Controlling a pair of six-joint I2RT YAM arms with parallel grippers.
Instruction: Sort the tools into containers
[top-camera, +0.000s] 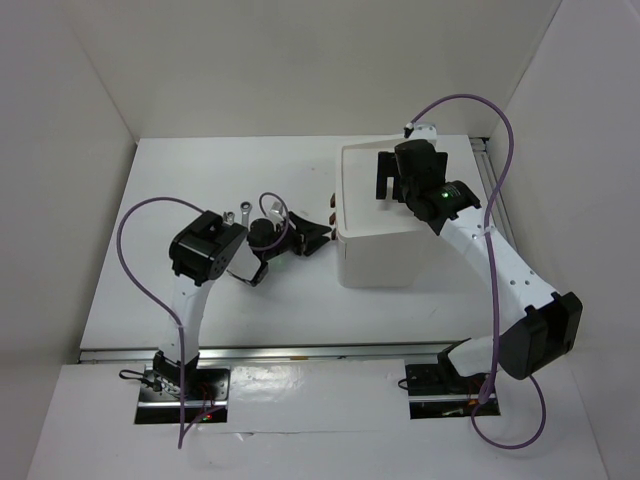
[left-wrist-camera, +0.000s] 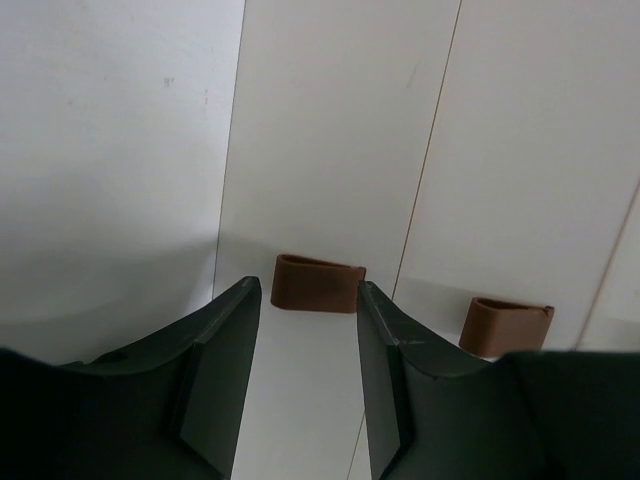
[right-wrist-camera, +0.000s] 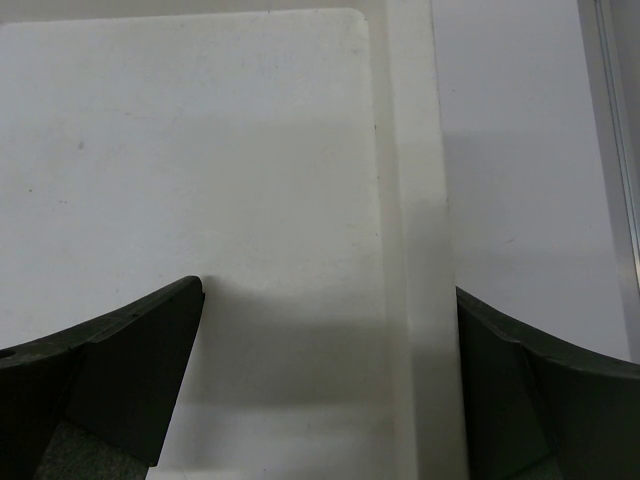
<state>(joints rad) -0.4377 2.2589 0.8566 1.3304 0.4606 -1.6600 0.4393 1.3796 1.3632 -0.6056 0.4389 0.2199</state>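
The white box unit (top-camera: 385, 235) stands right of centre, its drawer fronts facing left. My left gripper (top-camera: 322, 234) is open and empty right at that face. In the left wrist view the gripper (left-wrist-camera: 308, 290) has its fingertips on either side of a brown drawer knob (left-wrist-camera: 318, 284), with a small gap on each side. A second knob (left-wrist-camera: 505, 325) sits to the right. My right gripper (top-camera: 393, 188) is open wide and empty over the box's top tray (right-wrist-camera: 200, 150). A silver wrench (top-camera: 240, 214) lies on the table behind the left arm. The other tools are hidden.
The tray's raised rim (right-wrist-camera: 410, 200) runs between my right fingers. White walls enclose the table on the left, back and right. A metal rail (top-camera: 488, 190) runs along the table's right edge. The left arm's purple cable (top-camera: 150, 205) loops above the table.
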